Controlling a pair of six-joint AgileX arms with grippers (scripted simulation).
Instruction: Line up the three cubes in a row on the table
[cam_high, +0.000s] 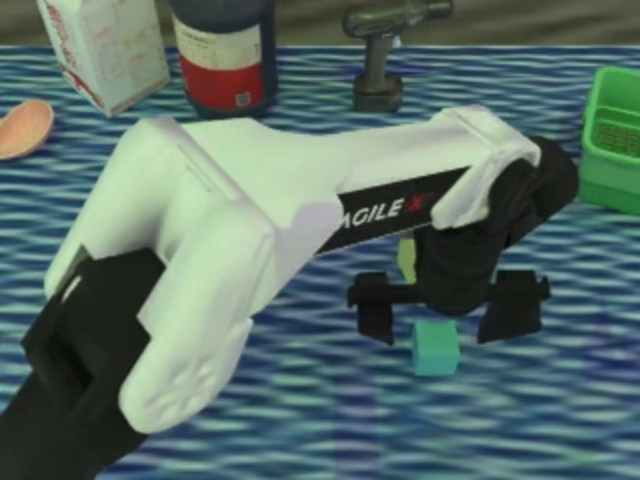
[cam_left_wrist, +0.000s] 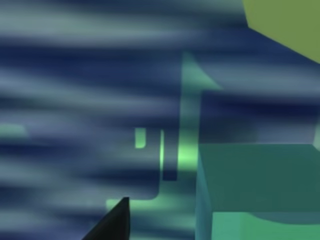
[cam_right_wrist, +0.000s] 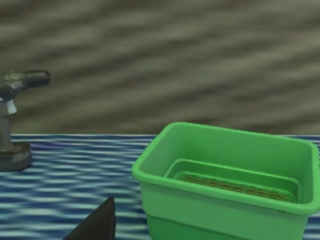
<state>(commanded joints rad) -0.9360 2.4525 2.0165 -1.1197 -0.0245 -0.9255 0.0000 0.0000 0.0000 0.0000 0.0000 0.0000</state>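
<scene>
The small teal cube (cam_high: 435, 347) rests on the rippled blue table (cam_high: 560, 400), right of centre. My left gripper (cam_high: 443, 305) hovers over it, open, with its two black fingers (cam_high: 372, 305) spread wide to either side and nothing between them. In the left wrist view the teal cube (cam_left_wrist: 260, 190) fills the near corner beside one dark fingertip (cam_left_wrist: 117, 222). A pale green sliver of a second cube (cam_high: 407, 258) peeks out from under the left wrist. An olive-green cube face (cam_left_wrist: 287, 25) shows farther off; I cannot tell which cube it is. My right arm is outside the top view.
A green slotted basket (cam_high: 615, 140) stands at the right edge, close in front of the right wrist (cam_right_wrist: 225, 185). Along the back are a white carton (cam_high: 100, 50), a dark bottle (cam_high: 225, 55) and a drill (cam_high: 385, 55). An orange spoon-like thing (cam_high: 22, 125) lies far left.
</scene>
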